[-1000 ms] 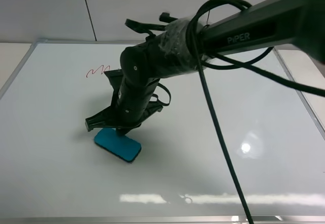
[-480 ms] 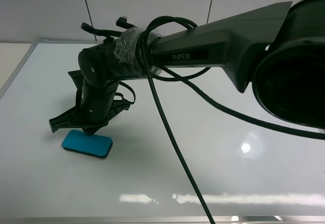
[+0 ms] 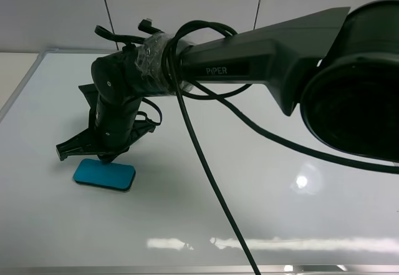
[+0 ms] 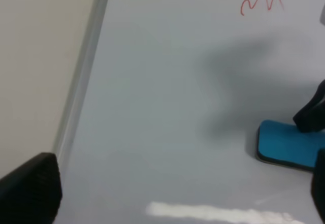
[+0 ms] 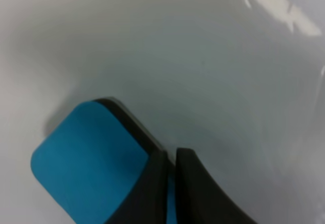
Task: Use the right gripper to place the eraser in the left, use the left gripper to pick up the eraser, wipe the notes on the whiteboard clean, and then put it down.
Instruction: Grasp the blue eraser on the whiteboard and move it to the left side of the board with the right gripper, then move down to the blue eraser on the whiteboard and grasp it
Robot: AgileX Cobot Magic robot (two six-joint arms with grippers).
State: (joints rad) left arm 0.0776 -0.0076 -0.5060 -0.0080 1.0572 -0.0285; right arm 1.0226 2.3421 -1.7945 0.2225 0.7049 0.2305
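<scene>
1. Right claw (image 5: 171, 155) is closed and grips nothing. Its tips bear on the eraser (image 3: 104, 175), which lies flat on the whiteboard (image 3: 262, 212) near its left edge.
2. Risk: closed tips only push. On the whiteboard's glossy face they may slip off, or the eraser may spin.
3. Risk: a longer push carries the eraser over the whiteboard's left frame.
4. Left claw (image 4: 183, 183) is wide open and empty above the whiteboard, near that same edge. Risk: it collides with the right arm if it descends before the right clears.
5. Risk: the eraser sits low, so left fingers may scrape the whiteboard or pinch short.
6. Notes (image 4: 261, 3) are unwiped, farther up the whiteboard.
</scene>
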